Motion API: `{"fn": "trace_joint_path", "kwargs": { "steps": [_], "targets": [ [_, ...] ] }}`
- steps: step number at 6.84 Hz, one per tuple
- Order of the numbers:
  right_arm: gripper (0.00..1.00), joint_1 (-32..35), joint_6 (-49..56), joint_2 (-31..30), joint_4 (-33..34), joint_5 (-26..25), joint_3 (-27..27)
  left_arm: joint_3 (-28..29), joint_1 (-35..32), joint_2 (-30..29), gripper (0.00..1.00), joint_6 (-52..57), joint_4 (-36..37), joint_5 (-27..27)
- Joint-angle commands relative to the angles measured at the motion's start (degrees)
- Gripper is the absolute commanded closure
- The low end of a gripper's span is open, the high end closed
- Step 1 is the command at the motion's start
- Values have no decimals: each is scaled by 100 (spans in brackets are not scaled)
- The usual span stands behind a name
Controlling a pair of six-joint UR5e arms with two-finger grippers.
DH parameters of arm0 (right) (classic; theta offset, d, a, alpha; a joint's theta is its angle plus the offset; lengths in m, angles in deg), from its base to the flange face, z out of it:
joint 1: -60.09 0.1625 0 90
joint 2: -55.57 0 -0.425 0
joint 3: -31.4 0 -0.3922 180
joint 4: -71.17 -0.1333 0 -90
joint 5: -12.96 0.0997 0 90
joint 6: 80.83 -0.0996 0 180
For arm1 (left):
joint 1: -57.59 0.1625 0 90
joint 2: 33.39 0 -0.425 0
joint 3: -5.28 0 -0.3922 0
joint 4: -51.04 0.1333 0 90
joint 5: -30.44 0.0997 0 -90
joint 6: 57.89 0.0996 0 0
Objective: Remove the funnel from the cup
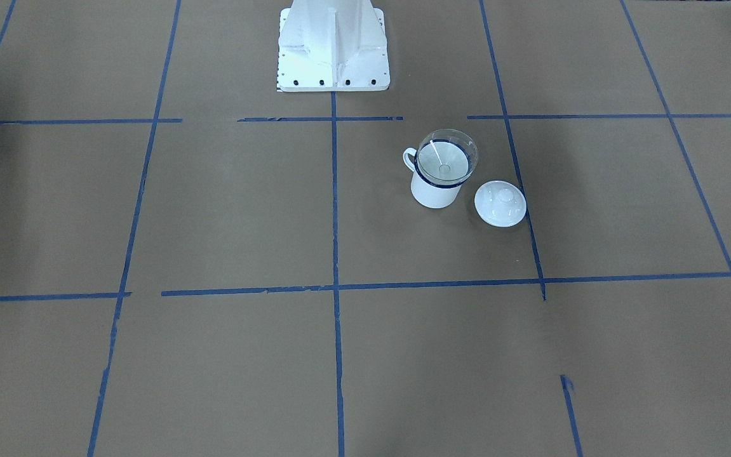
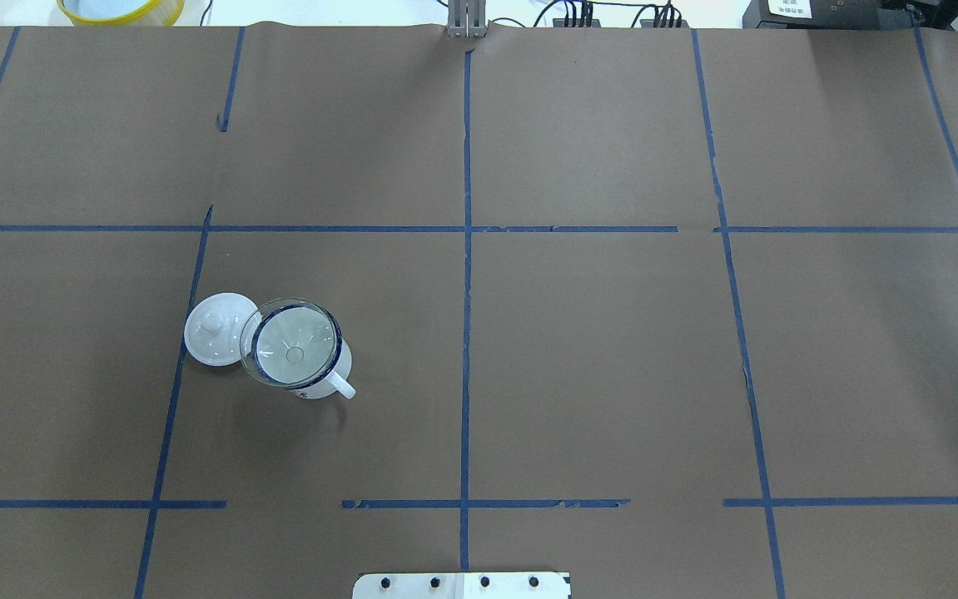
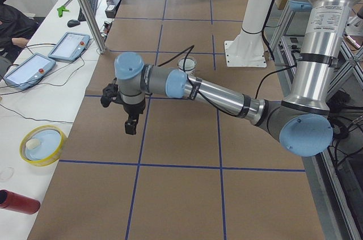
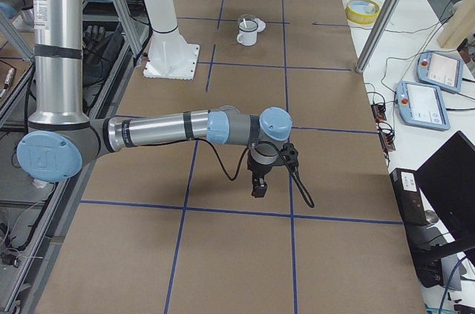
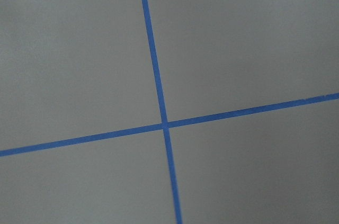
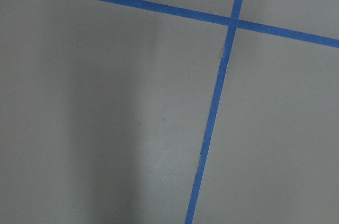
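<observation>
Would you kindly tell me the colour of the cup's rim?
Dark blue, on the cup; best in the front-facing view.

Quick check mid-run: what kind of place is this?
Probably a robotics lab test cell: a paper-covered table with a blue tape grid, teach pendants on the side bench, a seated person nearby.
</observation>
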Motion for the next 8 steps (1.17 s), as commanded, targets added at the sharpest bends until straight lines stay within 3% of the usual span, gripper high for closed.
{"fn": "trace_joint_path", "kwargs": {
  "steps": [1,2,3,4,6,8],
  "targets": [
    [0,0,0,0,0,0,1,-1609,840,-237,0,-1910,499,17],
    [0,0,0,0,0,0,1,-2190,1576,-281,0,-2858,473,156],
    [0,0,0,0,0,0,-7,-2605,2271,-438,0,-3703,481,818],
    [0,0,0,0,0,0,1,-2774,3069,-640,0,-4390,490,1077],
    [0,0,0,0,0,0,1,-2689,4327,-1035,0,-5437,517,1982],
    [0,0,0,0,0,0,-7,-1770,4921,-1781,0,-5707,543,2231]
  ]
}}
